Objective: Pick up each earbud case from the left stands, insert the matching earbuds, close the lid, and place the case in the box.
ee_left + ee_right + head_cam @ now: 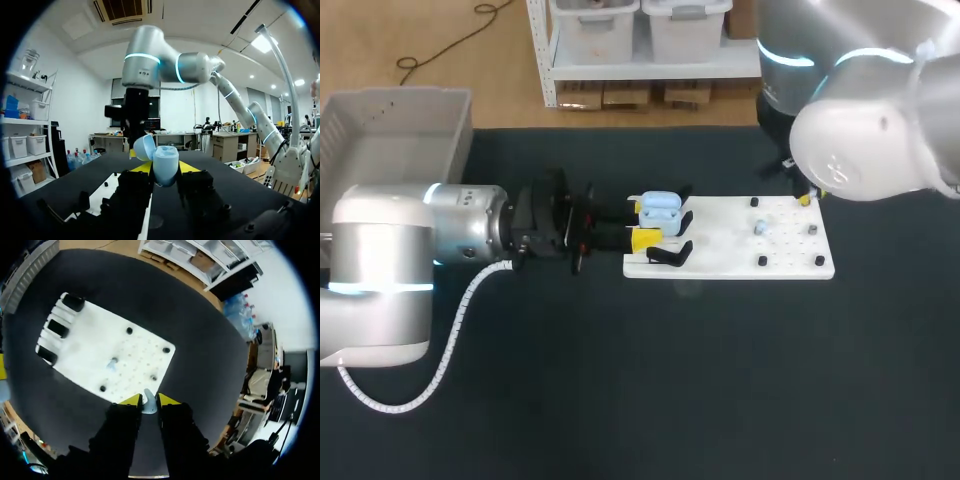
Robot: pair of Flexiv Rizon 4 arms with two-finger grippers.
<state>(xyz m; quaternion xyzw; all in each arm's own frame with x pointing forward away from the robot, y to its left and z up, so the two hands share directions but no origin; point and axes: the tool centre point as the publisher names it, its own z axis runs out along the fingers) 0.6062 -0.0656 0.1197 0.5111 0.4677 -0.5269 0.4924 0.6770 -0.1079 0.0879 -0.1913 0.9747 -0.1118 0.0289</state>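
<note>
A light blue earbud case (660, 207) with its lid open sits between the yellow fingertips of my left gripper (646, 226), which is shut on it over the left end of the white board (730, 250). The left wrist view shows the case (165, 164) upright in that gripper (162, 169), lid (144, 147) tipped back. My right gripper (807, 198) hangs over the board's far right corner. In the right wrist view this gripper (149, 400) is shut on a small pale earbud (148, 403). Another earbud (760, 228) rests on a peg in the board's right half.
A grey box (390, 130) stands at the table's back left. Black stands (670, 255) line the board's left end, and small black pegs (762, 261) dot its right half. Dark table surface lies all around the board.
</note>
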